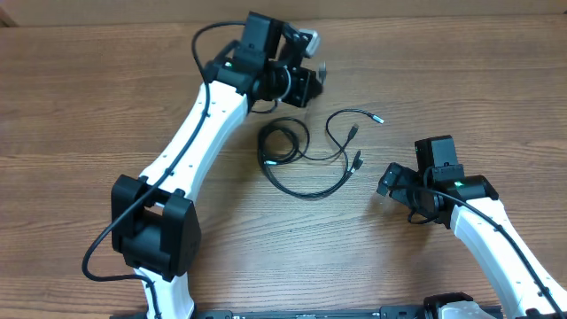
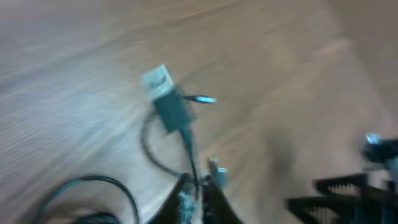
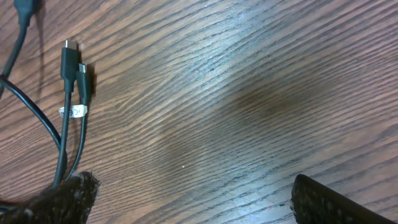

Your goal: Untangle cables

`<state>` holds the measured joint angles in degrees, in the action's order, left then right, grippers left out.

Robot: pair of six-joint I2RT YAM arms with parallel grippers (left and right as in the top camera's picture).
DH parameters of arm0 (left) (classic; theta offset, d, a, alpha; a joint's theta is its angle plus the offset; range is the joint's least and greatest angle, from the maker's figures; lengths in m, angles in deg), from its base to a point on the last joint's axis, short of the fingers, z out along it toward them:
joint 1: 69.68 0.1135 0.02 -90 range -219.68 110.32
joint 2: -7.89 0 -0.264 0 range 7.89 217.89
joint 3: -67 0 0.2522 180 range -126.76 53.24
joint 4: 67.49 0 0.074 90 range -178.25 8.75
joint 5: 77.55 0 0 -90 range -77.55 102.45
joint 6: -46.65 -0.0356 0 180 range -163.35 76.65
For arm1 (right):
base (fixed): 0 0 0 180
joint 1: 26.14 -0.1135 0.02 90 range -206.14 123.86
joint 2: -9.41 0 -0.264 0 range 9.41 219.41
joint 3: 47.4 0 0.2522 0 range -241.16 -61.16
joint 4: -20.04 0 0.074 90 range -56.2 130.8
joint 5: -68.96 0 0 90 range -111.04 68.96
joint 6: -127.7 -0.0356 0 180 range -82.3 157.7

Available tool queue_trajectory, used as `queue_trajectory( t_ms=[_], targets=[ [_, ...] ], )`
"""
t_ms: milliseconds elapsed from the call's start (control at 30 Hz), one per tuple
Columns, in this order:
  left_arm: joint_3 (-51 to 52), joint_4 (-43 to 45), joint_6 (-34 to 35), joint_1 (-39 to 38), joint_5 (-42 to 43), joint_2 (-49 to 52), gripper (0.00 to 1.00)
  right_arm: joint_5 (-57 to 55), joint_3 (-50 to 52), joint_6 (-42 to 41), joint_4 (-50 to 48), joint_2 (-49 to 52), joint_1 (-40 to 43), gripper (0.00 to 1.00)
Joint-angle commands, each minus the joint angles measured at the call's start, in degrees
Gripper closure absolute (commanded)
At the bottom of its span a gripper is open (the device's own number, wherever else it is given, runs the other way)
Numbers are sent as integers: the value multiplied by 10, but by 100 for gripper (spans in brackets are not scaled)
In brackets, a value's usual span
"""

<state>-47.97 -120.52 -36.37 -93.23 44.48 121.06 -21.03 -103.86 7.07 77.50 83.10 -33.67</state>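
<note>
1. Right wrist view, closest in: right gripper (image 1: 388,182) is spread wide, hovering by two plug ends (image 3: 73,62), likely waiting to anchor them.
2. Mid-table: cables (image 1: 297,159) sit in a loose looped heap.
3. Farthest: left gripper (image 2: 198,193) looks pinched on one cord (image 2: 189,146) just behind its plug (image 2: 171,109), probably to draw it free.

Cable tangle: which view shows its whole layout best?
Overhead: the cable tangle lies whole, loops and loose ends. Left wrist, blurred, shows one plug and cord. Right wrist catches only three plug ends.
</note>
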Motion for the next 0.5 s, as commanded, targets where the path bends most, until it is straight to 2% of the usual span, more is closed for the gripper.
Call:
queue_trajectory(
  t_ms=[0, 33, 100, 133, 300, 467],
  targets=[
    [10, -17, -6, -33, 5, 10, 63, 1, 0, 7, -1, 4, 2, 2],
    [13, -24, -15, -39, -15, 10, 60, 1, 0, 7, -1, 4, 2, 2],
    [13, -40, -28, -44, -55, 10, 48, 1, 0, 7, -1, 4, 2, 2],
    [13, -50, -28, -44, -81, 10, 46, 1, 0, 7, -1, 4, 2, 2],
    [13, -111, -26, -22, -205, 10, 46, 1, 0, 7, -1, 4, 2, 2],
    [13, -175, 14, 28, -289, 10, 50, 1, 0, 7, -1, 4, 2, 2]
  ],
)
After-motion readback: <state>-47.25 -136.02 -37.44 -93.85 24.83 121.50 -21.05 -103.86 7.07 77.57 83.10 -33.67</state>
